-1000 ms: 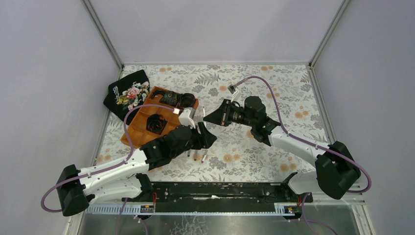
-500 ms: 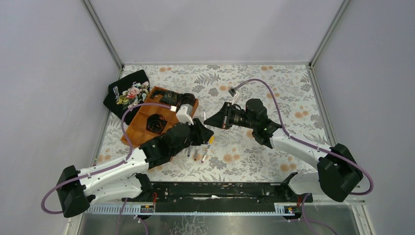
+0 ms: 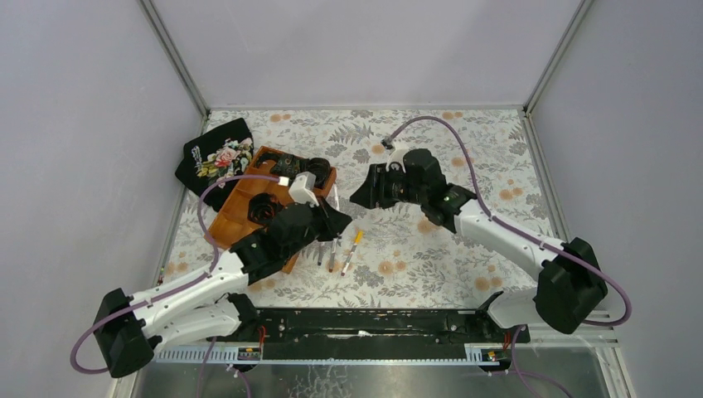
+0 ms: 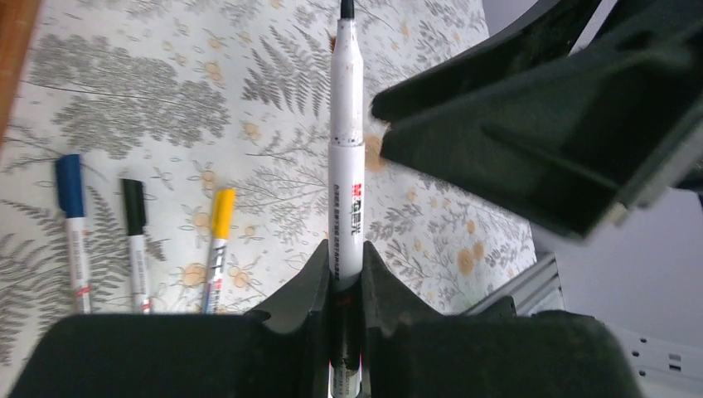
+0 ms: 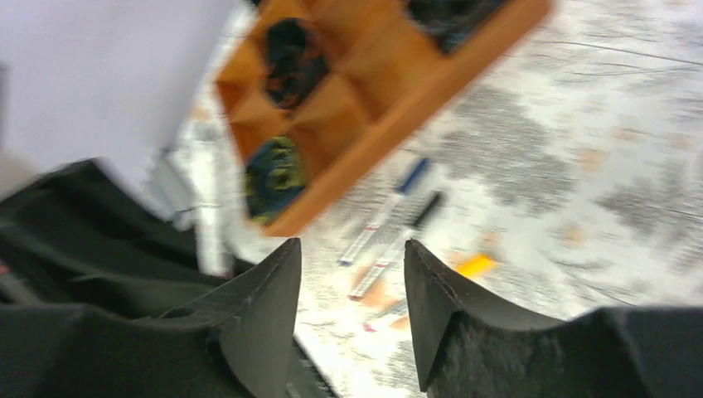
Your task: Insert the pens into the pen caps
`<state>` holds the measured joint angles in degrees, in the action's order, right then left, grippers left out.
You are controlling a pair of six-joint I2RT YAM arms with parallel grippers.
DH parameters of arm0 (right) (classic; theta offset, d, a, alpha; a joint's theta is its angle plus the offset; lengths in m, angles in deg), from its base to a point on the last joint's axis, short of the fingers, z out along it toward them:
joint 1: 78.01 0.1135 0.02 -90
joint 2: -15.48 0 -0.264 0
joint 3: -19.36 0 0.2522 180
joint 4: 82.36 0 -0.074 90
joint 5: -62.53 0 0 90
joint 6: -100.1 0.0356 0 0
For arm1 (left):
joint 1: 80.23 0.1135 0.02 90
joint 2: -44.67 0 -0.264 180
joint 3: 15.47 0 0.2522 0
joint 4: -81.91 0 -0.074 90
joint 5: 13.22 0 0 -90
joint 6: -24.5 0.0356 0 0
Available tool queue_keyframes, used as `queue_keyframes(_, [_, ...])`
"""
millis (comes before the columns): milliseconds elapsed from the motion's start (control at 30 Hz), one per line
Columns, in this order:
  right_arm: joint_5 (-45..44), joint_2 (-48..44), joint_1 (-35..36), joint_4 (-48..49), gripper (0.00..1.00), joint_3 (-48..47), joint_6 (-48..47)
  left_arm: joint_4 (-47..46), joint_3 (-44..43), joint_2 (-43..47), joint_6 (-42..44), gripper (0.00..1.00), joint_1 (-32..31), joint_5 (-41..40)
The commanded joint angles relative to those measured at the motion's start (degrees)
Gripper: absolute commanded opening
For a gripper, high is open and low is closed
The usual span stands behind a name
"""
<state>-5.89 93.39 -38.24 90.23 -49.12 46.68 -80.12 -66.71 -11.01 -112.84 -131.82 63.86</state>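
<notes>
Left claw (image 4: 344,253) gripping pen (image 4: 346,166), right claw (image 5: 350,249) parted

top: overhead, far | wrists: close, oblique | shared: pens (image 4: 137,257)

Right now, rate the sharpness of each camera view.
Right wrist view: motion-blurred, the wooden tray and capped pens smeared. Left wrist view: crisp, print shows on the pen in the left claw. Top view: sharp, evenly lit, soft shadows.

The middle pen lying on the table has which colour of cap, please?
Black cap; the left wrist view shows it best.
</notes>
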Motion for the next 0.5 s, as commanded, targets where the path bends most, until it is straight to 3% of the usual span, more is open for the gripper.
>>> queue_keyframes(0, [-14.3, 4.6, -5.6, -20.2, 0.56, -6.1, -14.4, 2.9, 2.1, 4.0, 1.1, 0.0, 3.8, -0.9])
queue_keyframes(167, [-19.5, 10.0, -13.0, -25.9, 0.58, -7.3, -17.9, 6.2, 3.3, 7.4, 2.3, 0.0, 7.5, -0.1])
queue_keyframes(467, [-15.7, 15.7, -13.7, -21.0, 0.58, -6.2, -14.9, 7.0, 4.6, 8.7, 1.8, 0.0, 9.6, 1.6])
